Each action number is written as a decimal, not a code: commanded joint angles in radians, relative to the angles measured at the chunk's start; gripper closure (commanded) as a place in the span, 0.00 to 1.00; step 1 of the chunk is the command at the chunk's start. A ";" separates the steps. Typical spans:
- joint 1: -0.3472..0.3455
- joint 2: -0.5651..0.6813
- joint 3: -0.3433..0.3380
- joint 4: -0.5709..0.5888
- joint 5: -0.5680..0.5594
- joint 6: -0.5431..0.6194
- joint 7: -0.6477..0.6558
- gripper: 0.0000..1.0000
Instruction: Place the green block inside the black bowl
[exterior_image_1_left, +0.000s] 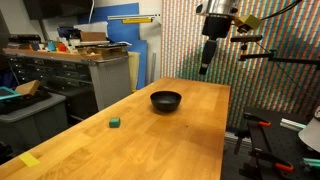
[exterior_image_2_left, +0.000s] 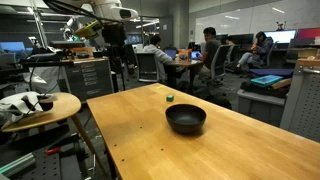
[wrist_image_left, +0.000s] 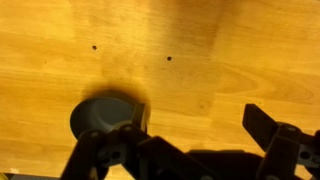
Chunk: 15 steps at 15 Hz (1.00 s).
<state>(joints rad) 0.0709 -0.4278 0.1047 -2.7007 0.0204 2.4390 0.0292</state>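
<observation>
tool hangs high over the tabletop, fingers apart, nothing in them. black bowl sits below, slightly off to one side. green block lies beyond the bowl, well clear of the tool.

Wide clear air over the table, with only low things to steer round.

Our gripper hangs high over the wooden table, jaws spread, with open air beneath it. Only the black bowl stands up from the surface, and in the wrist view it lies below us and off to one side. The green block sits well apart from the bowl, near one long edge, with bare wood between them. A yellow tape strip lies flat at a corner. Off the table, we see a grey cabinet along one side and a round side table near another.
</observation>
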 joint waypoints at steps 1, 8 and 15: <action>0.007 0.000 -0.007 0.002 -0.004 -0.002 0.003 0.00; -0.003 0.036 -0.017 0.042 -0.011 -0.013 -0.009 0.00; -0.019 0.236 -0.065 0.247 -0.034 -0.051 -0.089 0.00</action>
<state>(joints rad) 0.0554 -0.3050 0.0653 -2.5840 -0.0130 2.4309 0.0018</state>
